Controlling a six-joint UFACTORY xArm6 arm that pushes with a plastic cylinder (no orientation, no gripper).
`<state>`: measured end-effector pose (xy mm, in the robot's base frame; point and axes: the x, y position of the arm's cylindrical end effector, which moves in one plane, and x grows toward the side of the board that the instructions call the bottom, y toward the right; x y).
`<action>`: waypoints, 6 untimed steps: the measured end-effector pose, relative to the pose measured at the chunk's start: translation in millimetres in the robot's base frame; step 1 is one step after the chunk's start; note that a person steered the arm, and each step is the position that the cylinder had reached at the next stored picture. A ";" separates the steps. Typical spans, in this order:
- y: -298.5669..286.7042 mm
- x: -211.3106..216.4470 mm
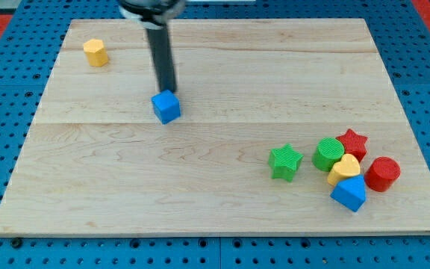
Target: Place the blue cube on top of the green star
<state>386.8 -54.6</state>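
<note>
pushing blue cube (166, 106) toward green star (285, 162): cube sits well up-left of star, my tip (169, 89) touching cube's top edge. no jaws here. shift tip to cube's upper-left, drive diagonally, keep contact centred.

My tip (168, 90) is sitting in the upper left-centre of the frame, the dark rod rising almost straight to the top edge.

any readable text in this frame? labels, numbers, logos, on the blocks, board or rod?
None. No words, numbers or logos can be read anywhere.
Blue cube, green star, yellow block at the view's top left: plain faces.
Wooden board: bare grain only.
My tip, just above the blue cube in the view: unmarked dark rod.
</note>
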 end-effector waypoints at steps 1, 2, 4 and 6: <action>3.6 51.2; -26.0 -9.9; -70.8 61.5; 28.3 90.9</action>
